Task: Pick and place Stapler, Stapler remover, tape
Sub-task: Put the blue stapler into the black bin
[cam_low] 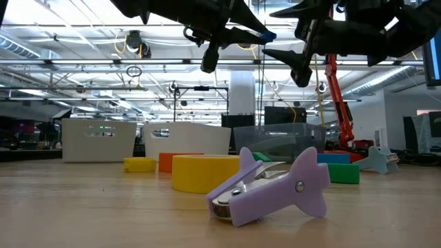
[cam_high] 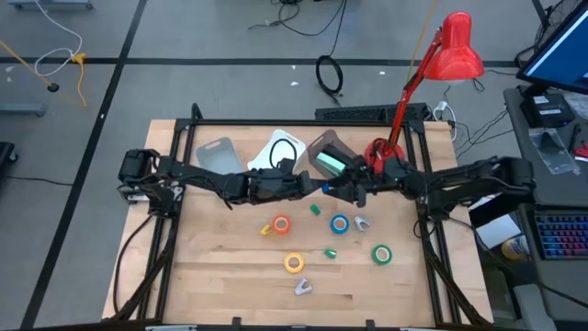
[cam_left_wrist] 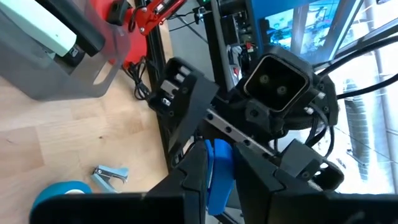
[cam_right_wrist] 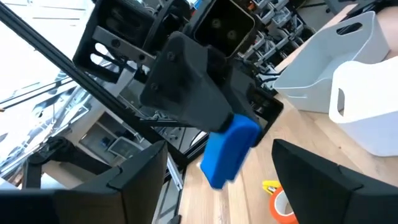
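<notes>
Your left gripper (cam_left_wrist: 214,180) was clamped on a small blue stapler (cam_left_wrist: 217,171), pinched across its narrow body and carried in the air above the middle of the table (cam_high: 220,276), while your right gripper (cam_right_wrist: 214,171) faced it with its fingers spread wide on either side of the same blue body, not touching it as far as I could tell. It looked like a handover. That stapler should have been stiff and light for its size, with smooth plastic sides that could slip, so I would have taken it across the flat flanks near the middle, clear of the other fingers. Just beyond the right gripper, toward the far side, stood a clear bin (cam_high: 328,156) with a pale stapler (cam_high: 328,164) inside; left of it sat a white bin (cam_high: 280,152) and a grey bin (cam_high: 218,156). Below and nearer lay the tape: an orange roll (cam_high: 281,223), a blue roll (cam_high: 340,223), a yellow roll (cam_high: 293,263) and a green roll (cam_high: 381,254), all light rigid rings best pinched across the rim. A lilac staple remover (cam_high: 302,287) lay nearest, well apart from both grippers, and another pale one (cam_high: 361,222) lay just beside the blue roll.
</notes>
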Robot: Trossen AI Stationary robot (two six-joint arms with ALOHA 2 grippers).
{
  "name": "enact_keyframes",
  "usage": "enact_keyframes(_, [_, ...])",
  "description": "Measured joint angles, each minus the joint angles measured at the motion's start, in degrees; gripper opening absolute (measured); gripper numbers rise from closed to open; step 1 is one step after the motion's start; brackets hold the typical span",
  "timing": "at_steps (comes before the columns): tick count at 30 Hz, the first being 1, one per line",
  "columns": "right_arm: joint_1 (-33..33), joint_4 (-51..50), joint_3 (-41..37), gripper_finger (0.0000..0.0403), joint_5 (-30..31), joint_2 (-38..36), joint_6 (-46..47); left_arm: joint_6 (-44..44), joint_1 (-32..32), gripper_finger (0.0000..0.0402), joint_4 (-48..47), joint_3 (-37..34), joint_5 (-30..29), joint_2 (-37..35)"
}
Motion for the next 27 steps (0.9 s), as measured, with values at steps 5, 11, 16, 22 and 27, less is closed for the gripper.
enact_keyframes(5, [0.0, -0.05, 0.3, 0.0277, 0.0, 1.24, 0.1, 0.53, 0.12, 0.0057, 0.61, 0.0, 0.35, 0.0])
enact_keyframes(11, [0.0, -0.02, 0.3, 0.0259, 0.0, 2.08, 1.33, 0.76, 0.59, 0.0057, 0.85, 0.0, 1.64, 0.0])
enact_keyframes(16, [0.0, 0.07, 0.3, 0.0234, 0.04, 2.05, 1.33, 1.1, 0.61, 0.0057, 0.83, 0.0, 1.89, 0.0])
enact_keyframes(22, [0.0, 0.62, 0.3, 0.0189, 0.07, 2.05, 1.22, 1.19, 0.59, 0.0058, 0.5, 0.0, 2.9, 0.0])
enact_keyframes(27, [0.0, 0.7, 0.3, 0.0151, 0.05, 2.03, 1.2, 1.53, 0.59, 0.0058, 0.39, 0.0, 2.96, 0.0])
